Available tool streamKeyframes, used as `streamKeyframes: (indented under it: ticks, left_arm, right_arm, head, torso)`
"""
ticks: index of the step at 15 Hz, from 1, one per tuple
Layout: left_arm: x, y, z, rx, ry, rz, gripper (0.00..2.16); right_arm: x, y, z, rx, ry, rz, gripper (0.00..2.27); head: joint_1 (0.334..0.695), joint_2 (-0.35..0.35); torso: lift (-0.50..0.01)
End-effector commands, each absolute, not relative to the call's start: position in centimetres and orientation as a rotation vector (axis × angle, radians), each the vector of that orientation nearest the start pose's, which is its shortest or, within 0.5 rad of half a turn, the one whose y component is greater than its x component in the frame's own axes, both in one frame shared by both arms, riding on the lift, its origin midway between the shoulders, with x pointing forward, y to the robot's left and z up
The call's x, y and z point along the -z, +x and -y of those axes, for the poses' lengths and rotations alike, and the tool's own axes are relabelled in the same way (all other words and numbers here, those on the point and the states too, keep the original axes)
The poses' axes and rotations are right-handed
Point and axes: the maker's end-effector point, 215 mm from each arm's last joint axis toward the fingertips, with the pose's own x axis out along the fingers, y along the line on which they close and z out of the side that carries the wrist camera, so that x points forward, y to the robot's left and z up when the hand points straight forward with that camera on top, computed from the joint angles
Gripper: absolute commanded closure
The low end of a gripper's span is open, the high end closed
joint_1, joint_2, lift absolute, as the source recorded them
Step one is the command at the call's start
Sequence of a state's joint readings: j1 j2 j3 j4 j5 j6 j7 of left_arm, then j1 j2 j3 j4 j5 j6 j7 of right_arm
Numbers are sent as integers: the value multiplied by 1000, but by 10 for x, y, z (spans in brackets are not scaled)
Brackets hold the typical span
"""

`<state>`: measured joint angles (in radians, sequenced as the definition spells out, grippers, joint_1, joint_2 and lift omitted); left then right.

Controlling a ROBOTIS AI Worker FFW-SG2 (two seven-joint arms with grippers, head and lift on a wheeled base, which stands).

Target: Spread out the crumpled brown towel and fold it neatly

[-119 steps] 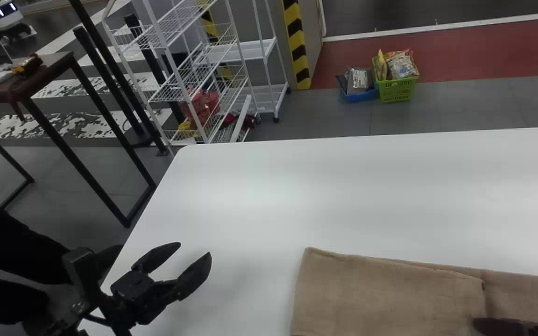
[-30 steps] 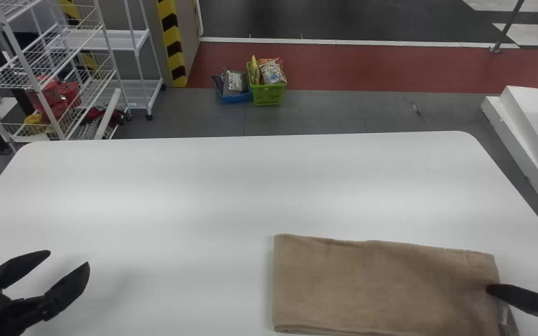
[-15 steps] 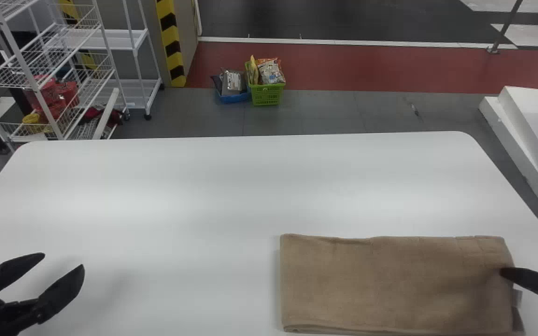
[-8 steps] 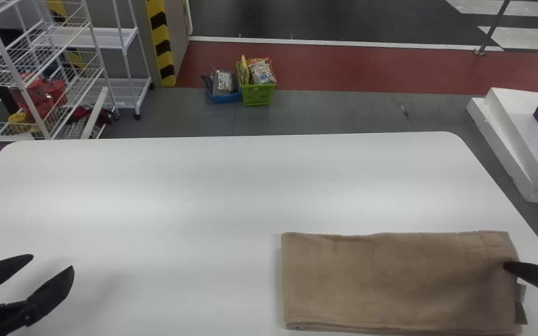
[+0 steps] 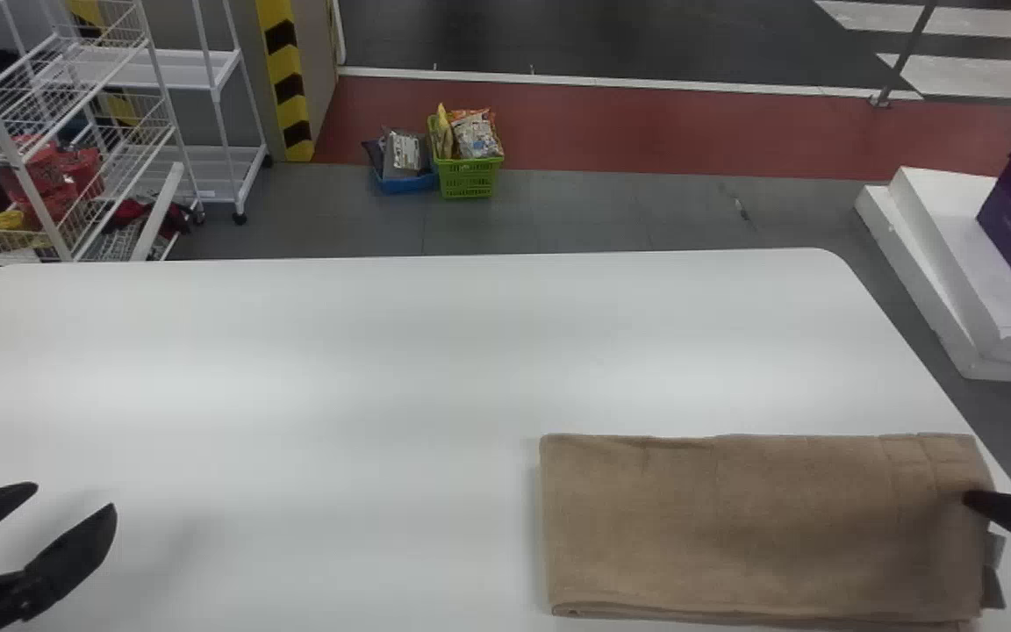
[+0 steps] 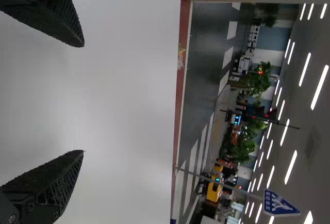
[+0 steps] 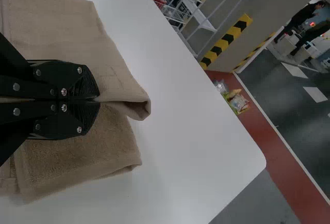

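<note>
So, towel [image 5: 760, 527] in right pincer [image 5: 979, 502].

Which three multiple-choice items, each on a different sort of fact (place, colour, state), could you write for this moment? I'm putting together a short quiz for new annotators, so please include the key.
1. Where on the white table does the brown towel lie?
A) Toward the robot's left
B) Toward the robot's right
C) At its far left corner

2. What colour is the basket beside the blue container on the floor?
A) Green
B) Orange
C) White

3. How is the right gripper?
A) Wide open above the towel
B) Shut with nothing in it
C) Shut on a fold of the towel

Key:
1 B: the head view shows the towel near the table's right edge.
2 A: its mesh sides are bright green in the head view.
3 C: the right wrist view shows cloth coming out between its closed tips.
</note>
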<state>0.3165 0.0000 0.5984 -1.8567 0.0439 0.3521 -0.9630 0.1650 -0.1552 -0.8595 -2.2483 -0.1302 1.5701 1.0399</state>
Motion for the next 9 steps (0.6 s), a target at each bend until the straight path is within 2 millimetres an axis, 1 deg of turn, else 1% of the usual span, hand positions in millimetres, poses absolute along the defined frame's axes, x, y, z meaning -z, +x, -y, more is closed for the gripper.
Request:
streamKeyframes:
  ticks: [1,2,6,7,9]
  left_arm:
    - [422,407,-362,365,-138,-329,73]
    - [422,407,-362,366,-138,-329,73]
    - [422,406,-364,363,-139,-330,73]
    - [422,406,-363,364,-139,-330,73]
    - [423,406,-363,364,-140,-331,73]
  right_arm:
    - [337,349,412,-222,633,-637,1129]
    - [335,350,411,-228,635,-633,1129]
    - [313,353,408,-248,605,-587,1129]
    - [307,351,412,-248,610,-568,1129]
    - [307,345,422,-224,612,-565,1129]
  head:
    - [695,-84]
    - [695,-82]
    - [695,-70]
    - [695,-69]
    - [695,-70]
  torso:
    - [-128]
    - [-128]
    - [-128]
    - [-128]
    - [-128]
